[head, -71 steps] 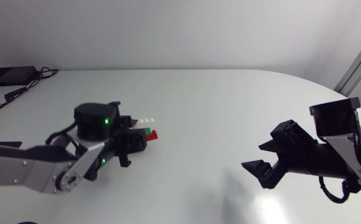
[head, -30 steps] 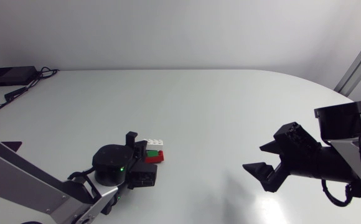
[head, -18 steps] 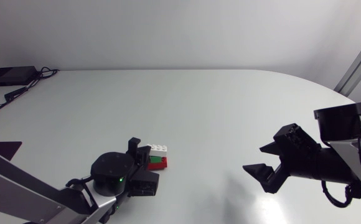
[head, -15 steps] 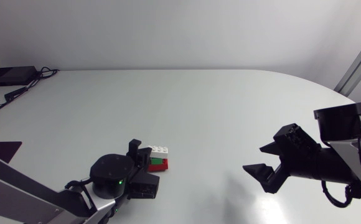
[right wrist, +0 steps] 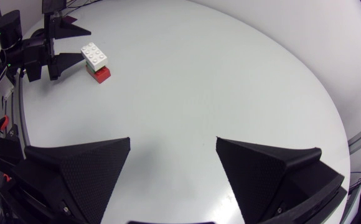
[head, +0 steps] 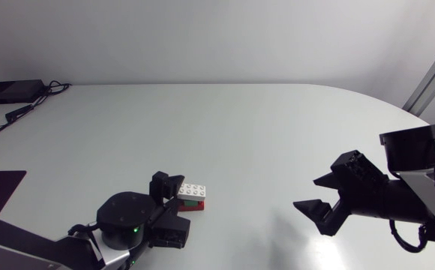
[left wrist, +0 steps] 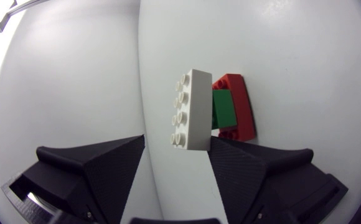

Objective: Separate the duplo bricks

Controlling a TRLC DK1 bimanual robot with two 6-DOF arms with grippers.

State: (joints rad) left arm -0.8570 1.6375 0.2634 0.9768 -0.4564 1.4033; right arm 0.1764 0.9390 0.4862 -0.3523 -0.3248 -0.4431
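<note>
Left gripper [left wrist: 177,142], fingers spread and gripping nothing, sits just left of stacked white brick [left wrist: 190,112], green brick [left wrist: 224,109] and red brick [left wrist: 239,99], having just let go of them. Right gripper [right wrist: 173,142] hangs open, well apart.

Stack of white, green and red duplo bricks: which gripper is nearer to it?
Left. The left gripper is right at the stack of white, green and red duplo bricks, open, the stack's near end between its jaws. The right gripper hangs open far across the table.
</note>
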